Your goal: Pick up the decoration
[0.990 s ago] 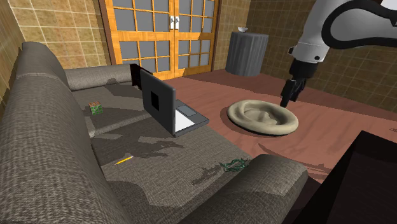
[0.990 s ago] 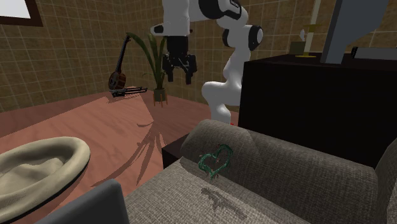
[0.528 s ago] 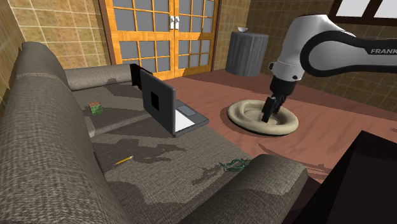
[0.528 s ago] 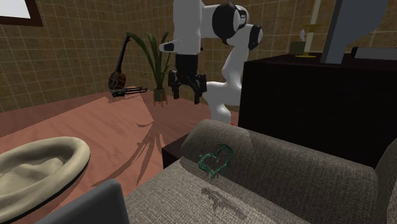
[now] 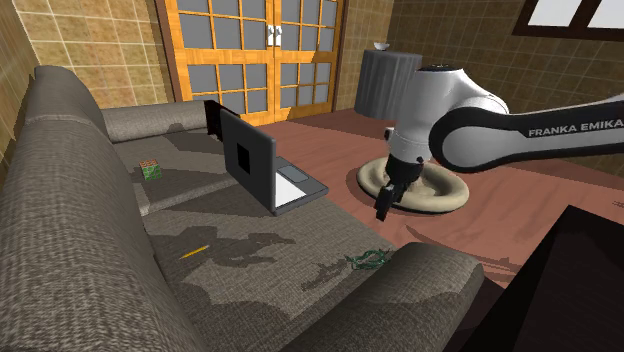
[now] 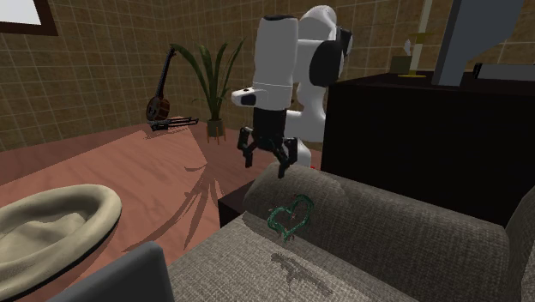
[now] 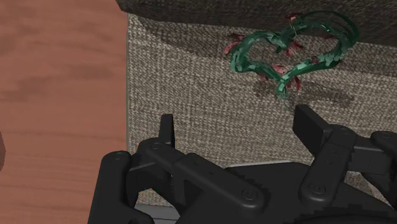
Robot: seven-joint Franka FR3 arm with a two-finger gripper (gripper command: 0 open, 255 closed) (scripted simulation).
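Since the arm just swung off the round beige cushion, shoulder view has the gripper by the near sofa armrest. Second exterior view: jaws spread, empty, above that armrest; heart-shaped green wreath on the seat against it. Wrist view: wreath just beyond the fingers, but right of their gap, so approach isn't lined up yet.

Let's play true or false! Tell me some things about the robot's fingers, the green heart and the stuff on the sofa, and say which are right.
1. The fingers are squeezing the green heart. False: they stand open, and the heart lies untouched on the sofa.
2. The laptop is open. True.
3. The yellow pencil lies on the floor. False: it lies on the sofa seat.
4. The green heart lies right beside the sofa's armrest. True.
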